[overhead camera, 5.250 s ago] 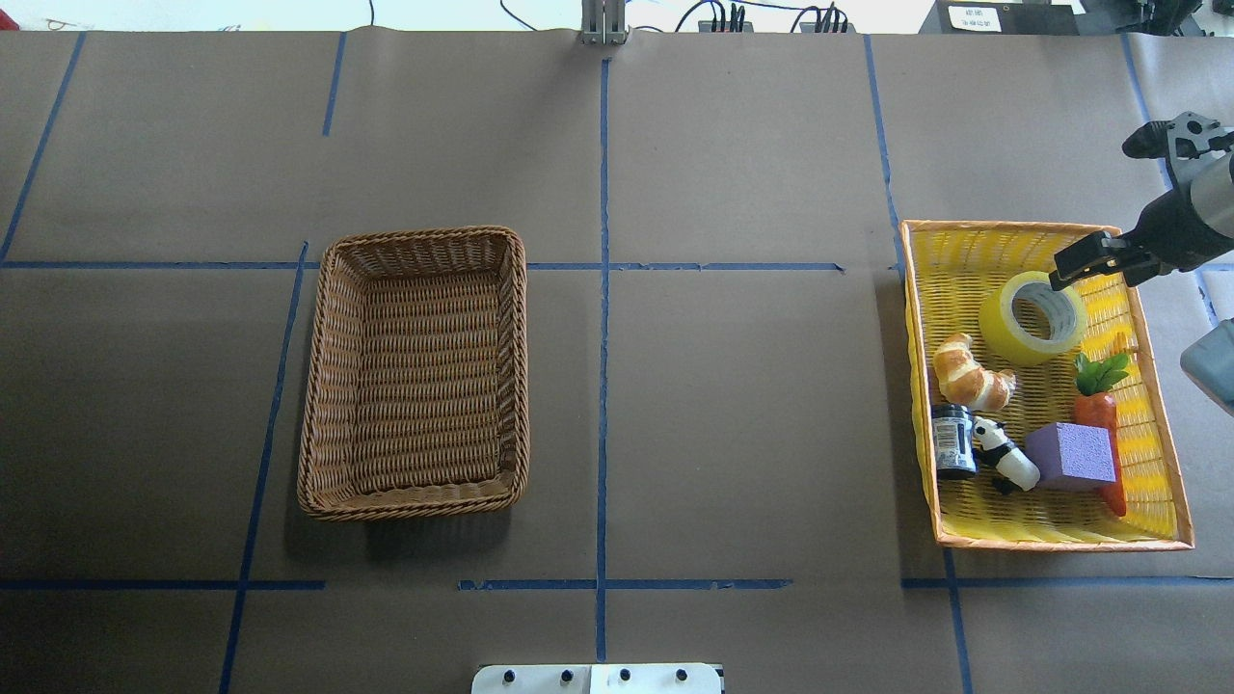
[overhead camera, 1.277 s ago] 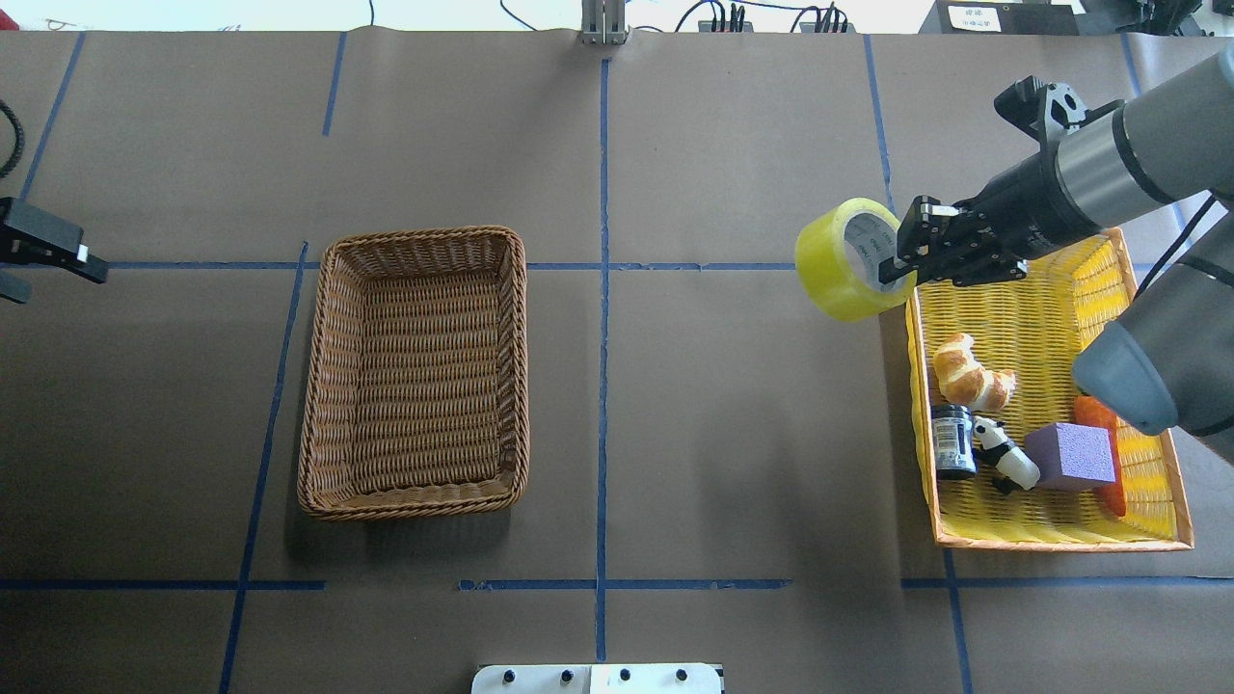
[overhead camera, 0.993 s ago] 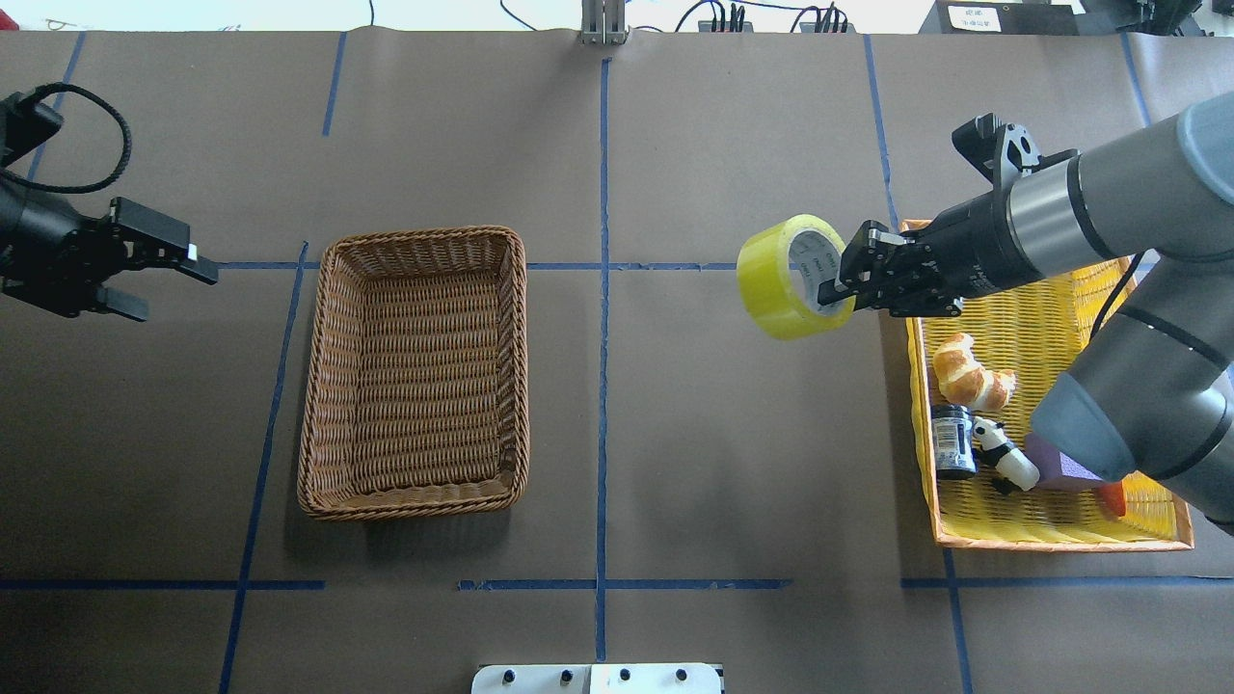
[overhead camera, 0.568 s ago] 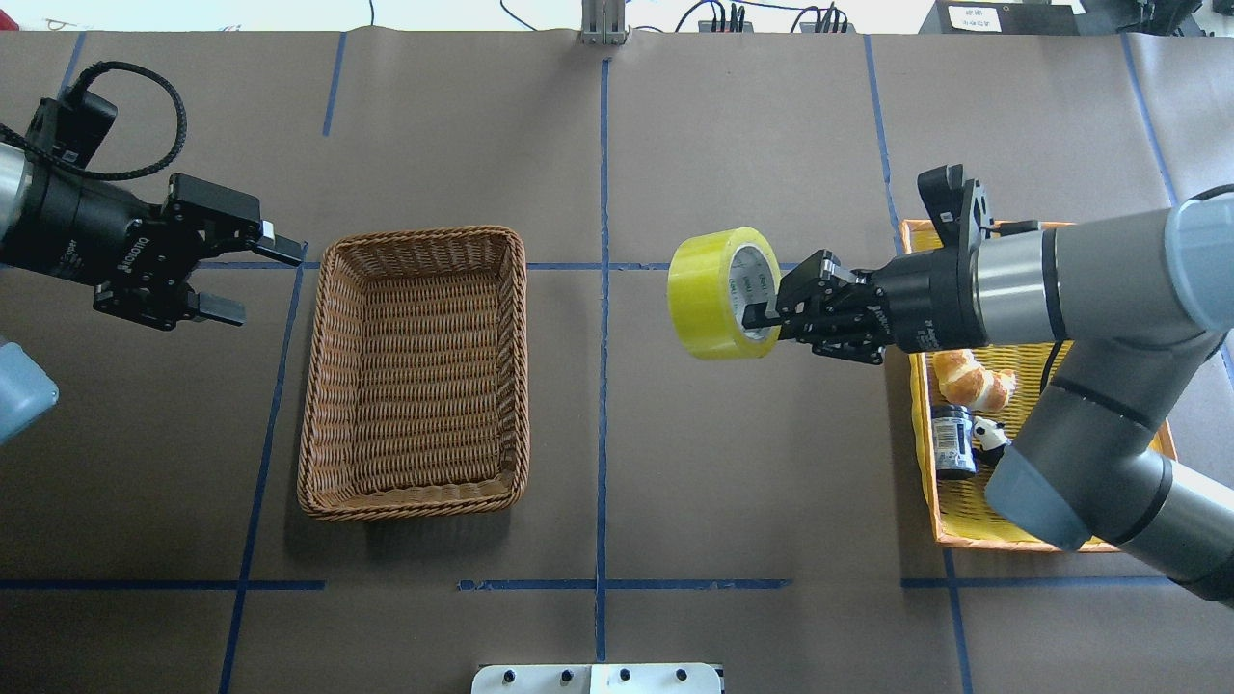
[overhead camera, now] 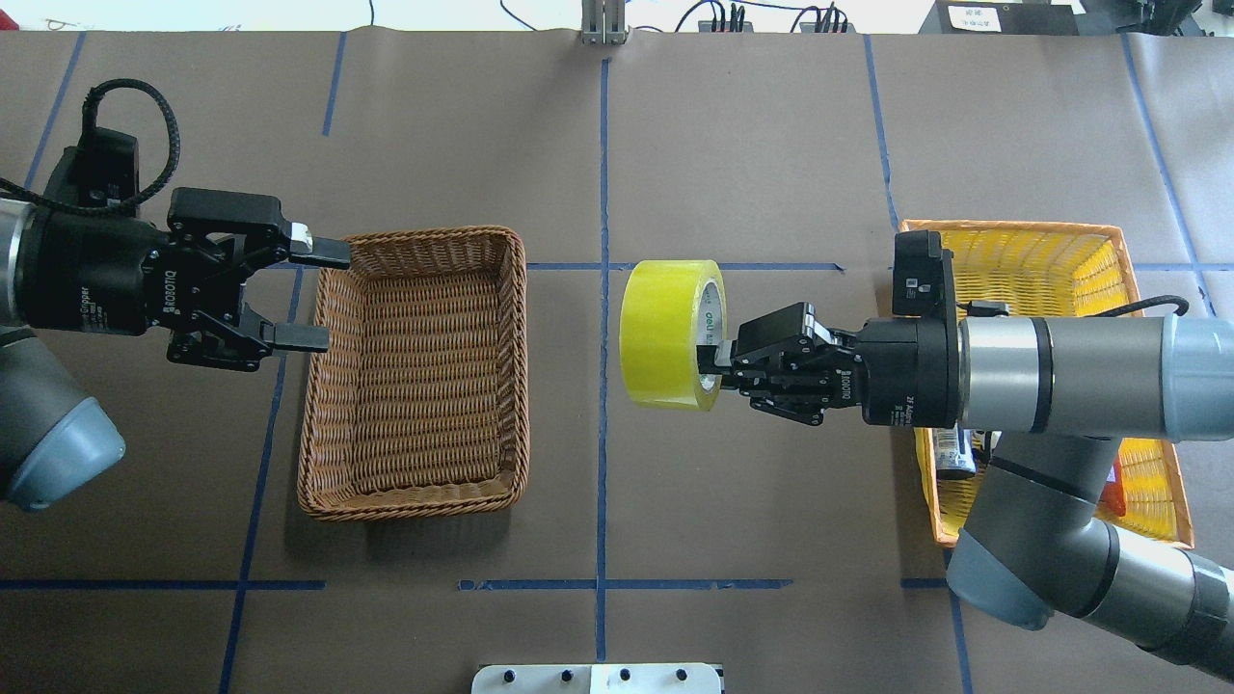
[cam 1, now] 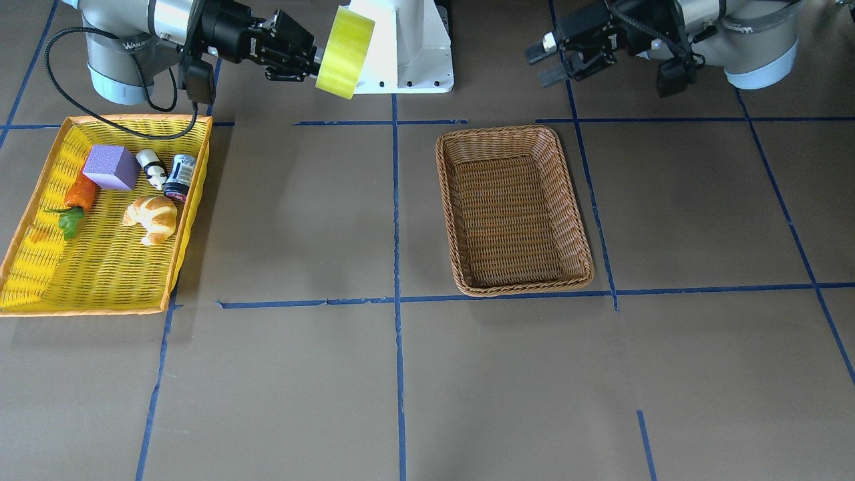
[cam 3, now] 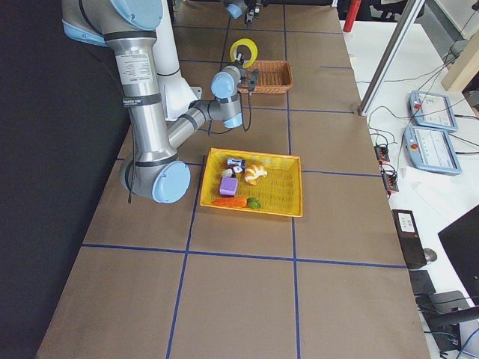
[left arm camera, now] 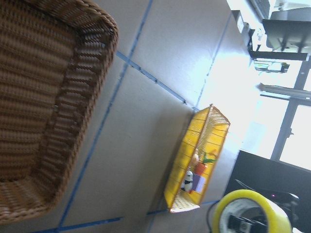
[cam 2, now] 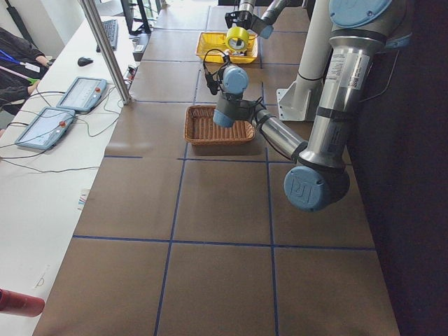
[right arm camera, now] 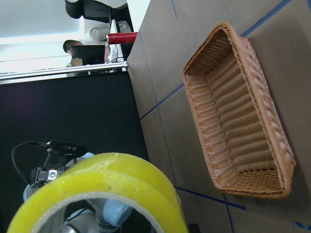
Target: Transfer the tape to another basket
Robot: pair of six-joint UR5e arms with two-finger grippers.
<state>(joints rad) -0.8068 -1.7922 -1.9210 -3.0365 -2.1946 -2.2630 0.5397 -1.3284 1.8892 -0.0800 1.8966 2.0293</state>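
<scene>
The yellow-green tape (overhead camera: 665,333) hangs in the air over the table's middle, right of the brown wicker basket (overhead camera: 415,503). My right gripper (overhead camera: 711,359) is shut on the tape's wall, one finger inside the white core. It also shows in the front view (cam 1: 344,52) and in the left wrist view (left arm camera: 250,213). My left gripper (overhead camera: 313,294) is open and empty, its fingers over the brown basket's left rim. The brown basket holds nothing; it shows in the right wrist view (right arm camera: 238,111) beyond the tape (right arm camera: 97,189).
The bright yellow basket (overhead camera: 1022,229) stands at the right, partly under my right arm. In the front view it (cam 1: 133,119) holds a croissant (cam 1: 152,217), a purple block (cam 1: 110,167), a carrot (cam 1: 80,194), a panda (cam 1: 153,167) and a can (cam 1: 180,177).
My right gripper lifted the tape out of the yellow basket and carried it left to the table's middle. My left arm came in from the left, open, up to the brown basket's left rim.
</scene>
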